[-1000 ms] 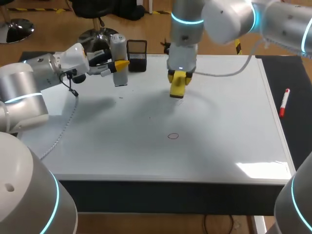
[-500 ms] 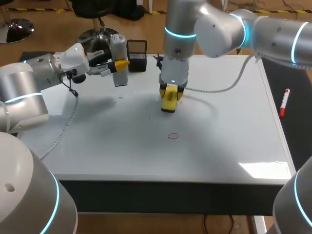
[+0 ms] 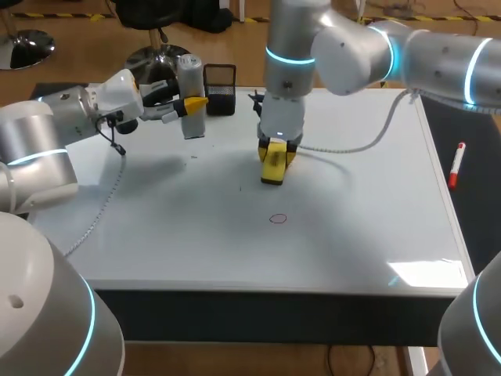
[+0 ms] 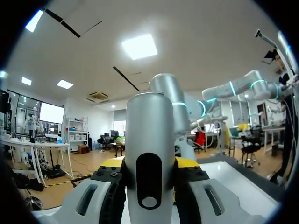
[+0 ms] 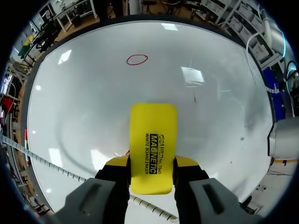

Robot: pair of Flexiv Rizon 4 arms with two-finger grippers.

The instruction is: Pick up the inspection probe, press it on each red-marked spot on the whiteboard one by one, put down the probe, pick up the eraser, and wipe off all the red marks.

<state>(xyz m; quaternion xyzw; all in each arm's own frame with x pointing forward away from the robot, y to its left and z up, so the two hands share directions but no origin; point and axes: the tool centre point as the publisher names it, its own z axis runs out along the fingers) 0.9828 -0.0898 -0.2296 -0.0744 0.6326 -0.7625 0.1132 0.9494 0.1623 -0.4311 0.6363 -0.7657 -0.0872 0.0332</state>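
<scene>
- Your right claw pinches the yellow rectangular eraser, holding it down at the white whiteboard near the tabletop's middle.
- A red circle mark lies near it, toward the front edge.
- Your left claw clamps the silver cylindrical probe above the far left corner.

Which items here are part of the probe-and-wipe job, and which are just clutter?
Job: eraser in the right gripper; inspection probe in the left gripper; whiteboard; red circle mark.
Lying about: black mesh holder; red marker beside the whiteboard.
</scene>
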